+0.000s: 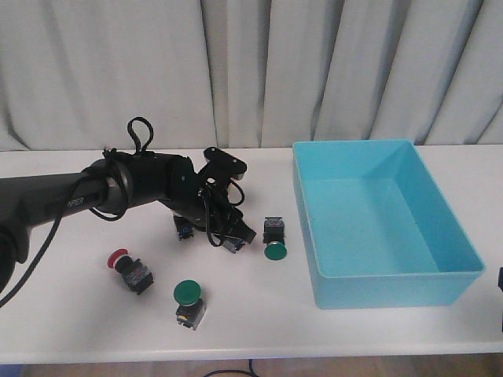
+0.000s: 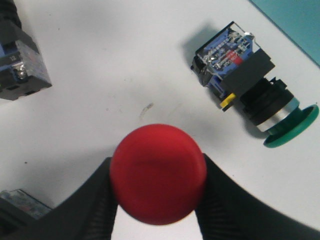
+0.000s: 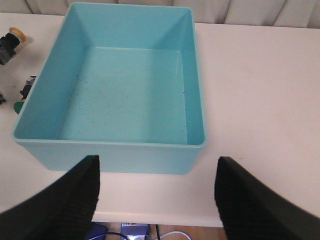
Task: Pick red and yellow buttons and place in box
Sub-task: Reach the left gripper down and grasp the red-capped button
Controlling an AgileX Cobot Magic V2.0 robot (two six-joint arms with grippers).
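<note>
My left gripper [image 2: 156, 167] is shut on the round cap of a red button [image 2: 158, 180] and holds it just above the white table; in the front view this gripper [image 1: 226, 229] is left of the box and the held button's cap is hidden by it. A second red button [image 1: 127, 268] lies on its side at the front left. A button with a pale yellow cap [image 3: 13, 39] lies beyond the box's left side. The turquoise box [image 1: 385, 275] stands at the right and holds nothing [image 3: 50, 90]. My right gripper [image 3: 157, 165] is open, near the table's front edge before the box.
Two green-capped buttons lie on the table: one [image 1: 274, 239] just left of the box, also in the left wrist view [image 2: 252, 92], and one [image 1: 189, 299] near the front edge. Another button body [image 2: 20, 65] lies beside the left gripper. A grey curtain hangs behind.
</note>
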